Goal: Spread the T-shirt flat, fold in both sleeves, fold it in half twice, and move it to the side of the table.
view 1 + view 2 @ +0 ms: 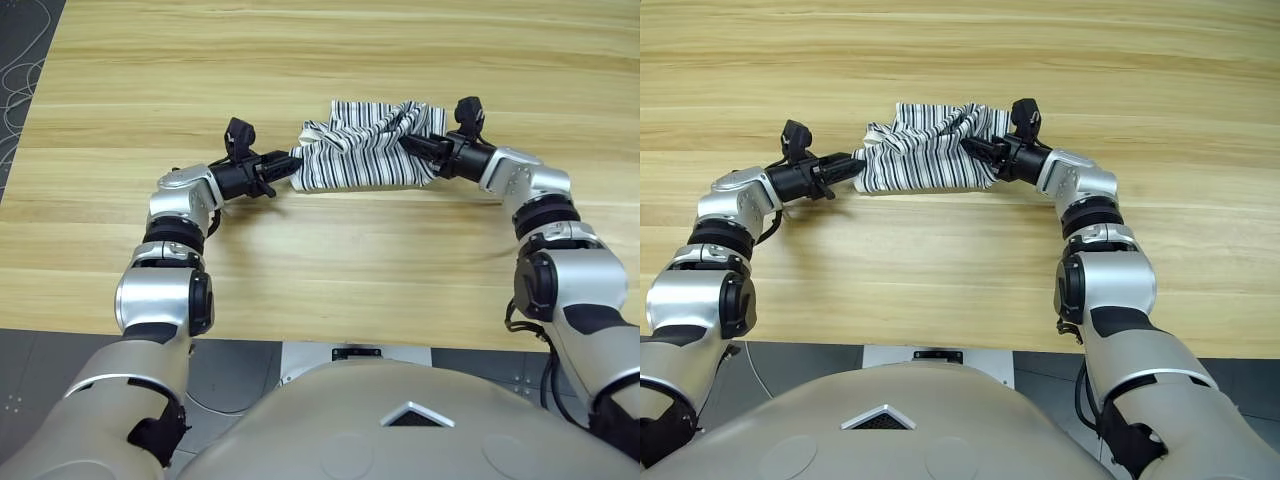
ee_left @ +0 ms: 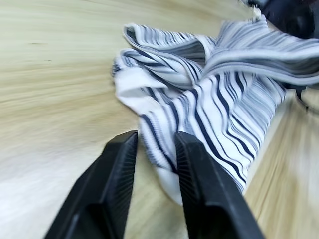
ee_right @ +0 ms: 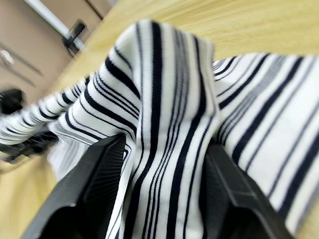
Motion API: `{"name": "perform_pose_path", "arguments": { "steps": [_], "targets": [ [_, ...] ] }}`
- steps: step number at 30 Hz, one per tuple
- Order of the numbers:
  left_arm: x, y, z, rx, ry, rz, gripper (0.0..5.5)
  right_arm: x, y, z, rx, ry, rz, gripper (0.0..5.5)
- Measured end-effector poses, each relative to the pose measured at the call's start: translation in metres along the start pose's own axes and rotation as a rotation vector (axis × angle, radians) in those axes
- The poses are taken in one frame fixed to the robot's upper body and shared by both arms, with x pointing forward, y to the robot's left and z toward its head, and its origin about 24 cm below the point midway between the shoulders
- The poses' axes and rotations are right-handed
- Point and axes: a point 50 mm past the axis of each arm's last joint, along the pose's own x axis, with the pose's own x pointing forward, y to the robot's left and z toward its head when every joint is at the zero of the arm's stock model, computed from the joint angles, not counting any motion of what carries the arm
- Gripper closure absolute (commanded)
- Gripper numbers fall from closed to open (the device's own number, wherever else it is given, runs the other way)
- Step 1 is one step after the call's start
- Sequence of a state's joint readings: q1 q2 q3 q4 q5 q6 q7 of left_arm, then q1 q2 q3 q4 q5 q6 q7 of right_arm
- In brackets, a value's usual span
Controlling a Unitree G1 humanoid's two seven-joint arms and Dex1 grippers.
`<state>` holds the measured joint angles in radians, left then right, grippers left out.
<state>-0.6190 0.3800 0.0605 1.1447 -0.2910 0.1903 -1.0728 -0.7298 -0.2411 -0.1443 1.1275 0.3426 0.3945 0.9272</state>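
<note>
A white knit T-shirt with dark navy stripes (image 1: 365, 150) lies bunched in a rumpled heap on the light, wood-grain table (image 1: 300, 60), a little beyond the middle of the board and slightly toward the robot's right. It is not spread flat. The cloth is gathered into ridges and folds, with one raised, rolled fold running across the top of the heap and a white ribbed edge curling out at its left end.

The left gripper (image 1: 285, 165) meets the heap at its left edge, low and close to the tabletop, pointing in toward the cloth from the robot's left. In the left wrist view its two black ribbed fingers (image 2: 119, 164) stand apart with an edge of striped fabric loose between them, and they are opening.

The right gripper (image 1: 415, 148) comes in from the opposite side and sits at the heap's right end, its tip buried in the folds. In the right wrist view its black fingers (image 3: 99, 184) flank a thick, upstanding ridge of striped cloth, and they are opening as well.

The two grippers face each other across the heap, well apart, with the whole bundle between them. Bare wood surrounds the T-shirt on all sides.
</note>
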Motion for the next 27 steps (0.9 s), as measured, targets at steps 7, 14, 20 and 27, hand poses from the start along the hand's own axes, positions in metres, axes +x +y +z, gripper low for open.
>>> {"name": "perform_pose_path", "arguments": {
  "steps": [7,14,20,27],
  "targets": [
    [-0.002,0.006,0.008,-0.091,-0.049,0.07,2.54,-0.013,-0.011,0.005,0.239,-0.171,-0.042,1.35],
    [-0.001,0.008,0.011,-0.115,-0.103,0.113,2.54,-0.016,-0.011,0.019,0.273,-0.392,-0.038,0.44],
    [0.0,0.007,0.013,-0.114,-0.151,0.105,2.54,-0.024,0.01,0.035,-0.499,-0.558,-0.263,0.44],
    [0.008,0.002,0.012,-0.116,-0.165,0.08,2.54,-0.035,0.037,0.039,-1.372,-0.633,-0.653,0.44]
  ]
}}
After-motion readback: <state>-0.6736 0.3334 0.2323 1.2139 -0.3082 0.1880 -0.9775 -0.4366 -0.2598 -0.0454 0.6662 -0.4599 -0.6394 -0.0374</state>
